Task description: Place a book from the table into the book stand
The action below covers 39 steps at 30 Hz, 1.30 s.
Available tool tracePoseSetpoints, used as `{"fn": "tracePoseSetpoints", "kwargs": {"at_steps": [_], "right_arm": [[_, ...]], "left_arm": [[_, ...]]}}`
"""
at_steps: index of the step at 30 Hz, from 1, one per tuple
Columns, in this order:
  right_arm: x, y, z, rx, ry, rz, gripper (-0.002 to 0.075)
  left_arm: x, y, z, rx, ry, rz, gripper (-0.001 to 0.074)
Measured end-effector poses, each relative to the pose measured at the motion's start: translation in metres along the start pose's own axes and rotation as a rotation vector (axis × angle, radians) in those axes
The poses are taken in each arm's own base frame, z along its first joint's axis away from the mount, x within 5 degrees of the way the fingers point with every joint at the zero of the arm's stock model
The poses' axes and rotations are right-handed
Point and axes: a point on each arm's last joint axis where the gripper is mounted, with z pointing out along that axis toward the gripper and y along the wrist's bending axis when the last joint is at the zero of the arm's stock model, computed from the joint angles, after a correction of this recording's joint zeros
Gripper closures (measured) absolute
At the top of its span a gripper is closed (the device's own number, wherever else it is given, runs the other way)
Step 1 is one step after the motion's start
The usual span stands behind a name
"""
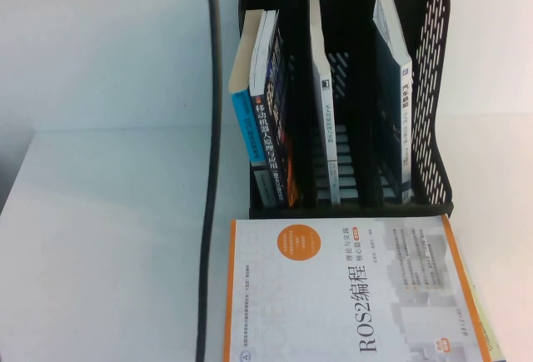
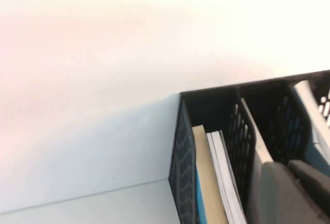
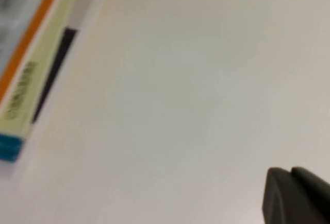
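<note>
The plain white flat surface (image 1: 108, 237) meets a bare white wall behind it. On it stands the black perforated three-slot book stand (image 1: 433, 87). The thin white-spined book (image 1: 321, 87) stands upright in its middle slot. A white-and-orange ROS2 book (image 1: 350, 295) lies flat before the stand. The left tool (image 2: 289, 193) hangs above the stand, and the right tool (image 3: 296, 195) over bare surface; both are closed.
</note>
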Motion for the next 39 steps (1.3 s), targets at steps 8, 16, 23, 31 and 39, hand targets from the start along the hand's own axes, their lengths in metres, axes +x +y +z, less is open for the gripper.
{"fn": "tracePoseSetpoints", "kwargs": {"at_steps": [8,16,23,31,39], "right_arm": [[0.019,-0.021,-0.051,0.215,-0.322,0.129,0.0728],[0.037,-0.007,-0.084,0.046,-0.547,0.210,0.0728],[0.050,0.026,-0.083,-0.271,-0.415,0.004,0.0728],[0.075,0.024,-0.075,-0.221,-0.183,-0.014,0.0728],[0.115,0.034,-0.065,-0.200,-0.403,0.166,0.0728]], "left_arm": [[0.019,-0.005,-0.064,0.099,-0.078,0.131,0.0734],[0.102,0.015,-0.088,0.214,-0.200,0.223,0.0734],[0.192,0.041,-0.085,0.249,-0.285,0.324,0.0734],[0.245,0.056,-0.075,0.240,-0.200,0.356,0.0736],[0.266,0.060,-0.064,0.226,-0.110,0.314,0.0736]]}}
